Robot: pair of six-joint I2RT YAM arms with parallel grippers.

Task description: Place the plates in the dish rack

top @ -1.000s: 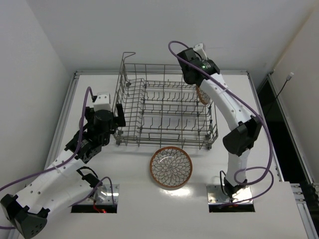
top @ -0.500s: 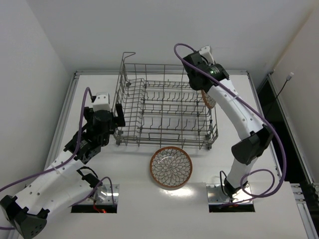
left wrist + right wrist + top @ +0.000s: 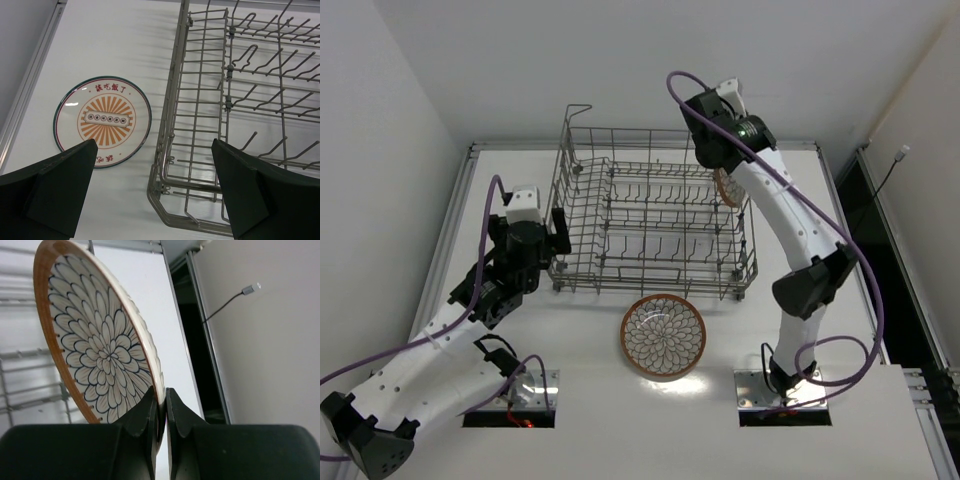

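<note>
Red Chinese characters on sunburst plate [image 3: 102, 121], your left gripper [image 3: 152, 150] spread over it and rack [image 3: 200, 100], your right gripper [image 3: 160, 410] pinching rim of petal plate [image 3: 97, 345]

Brown-rimmed plate [image 3: 663, 336] beside dish rack [image 3: 640, 277]

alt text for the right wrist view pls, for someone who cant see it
The right gripper pinches the rim of a brown-rimmed, petal-pattern plate, held on edge. Blurred rack wires show behind it on the left, and a thin cable runs on the right.
</note>
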